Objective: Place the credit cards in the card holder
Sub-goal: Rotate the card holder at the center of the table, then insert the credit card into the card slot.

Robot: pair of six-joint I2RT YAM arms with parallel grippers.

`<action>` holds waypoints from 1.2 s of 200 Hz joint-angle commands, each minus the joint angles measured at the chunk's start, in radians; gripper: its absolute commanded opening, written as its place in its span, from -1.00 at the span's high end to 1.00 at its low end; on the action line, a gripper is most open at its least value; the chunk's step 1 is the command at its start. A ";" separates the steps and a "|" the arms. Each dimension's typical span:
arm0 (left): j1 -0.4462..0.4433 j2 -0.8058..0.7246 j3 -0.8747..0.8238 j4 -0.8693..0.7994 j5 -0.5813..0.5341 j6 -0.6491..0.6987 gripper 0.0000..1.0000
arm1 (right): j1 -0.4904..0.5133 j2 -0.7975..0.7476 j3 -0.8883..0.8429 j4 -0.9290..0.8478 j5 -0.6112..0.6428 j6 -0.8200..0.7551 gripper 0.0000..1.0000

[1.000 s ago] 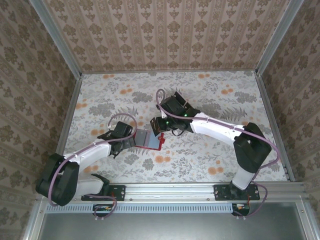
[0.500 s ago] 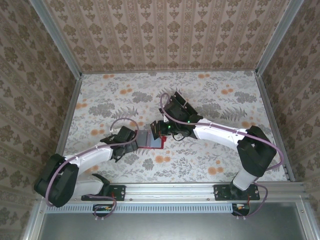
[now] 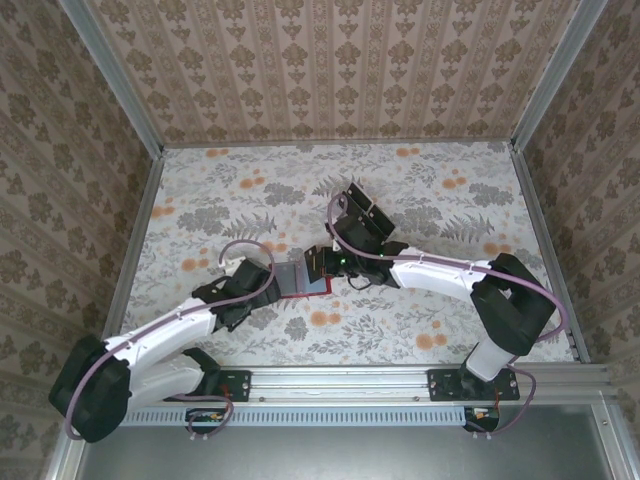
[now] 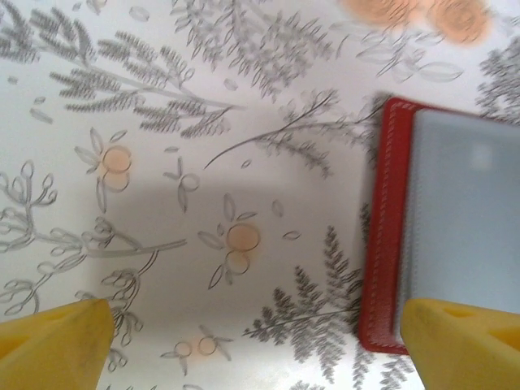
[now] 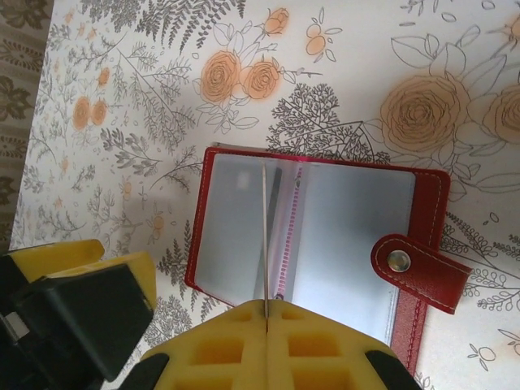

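L arm (image 3: pixel 180 320) closer in on card holder (image 3: pixel 303 279); R arm (image 3: pixel 430 270) lower, nearer.

Pale floral-print tabletop (image 3: pixel 420 190), brown damask-papered walls (image 3: pixel 330 70) on three sides, grey metal frame rails (image 3: pixel 110 85).

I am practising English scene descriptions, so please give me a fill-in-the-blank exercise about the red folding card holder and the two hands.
1. The red folding card holder lies ____ on the flower-patterned table.
2. The left hand, spread wide, holds ____.
3. The right hand is ____ on a thin dark card standing over the holder's fold.
Missing words: open; nothing; shut.
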 commanded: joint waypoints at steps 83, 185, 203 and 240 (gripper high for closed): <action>0.034 0.113 -0.009 0.243 0.108 0.146 -0.99 | -0.011 0.029 -0.212 0.480 0.010 0.156 1.00; 0.029 0.200 0.001 0.115 0.014 0.090 -1.00 | -0.009 0.128 -0.250 0.672 -0.009 0.216 1.00; 0.029 0.219 0.014 0.080 -0.003 0.075 -1.00 | -0.010 0.141 -0.252 0.689 -0.009 0.222 1.00; 0.029 0.234 0.013 0.079 -0.004 0.060 -0.99 | -0.005 0.169 -0.254 0.719 -0.011 0.232 1.00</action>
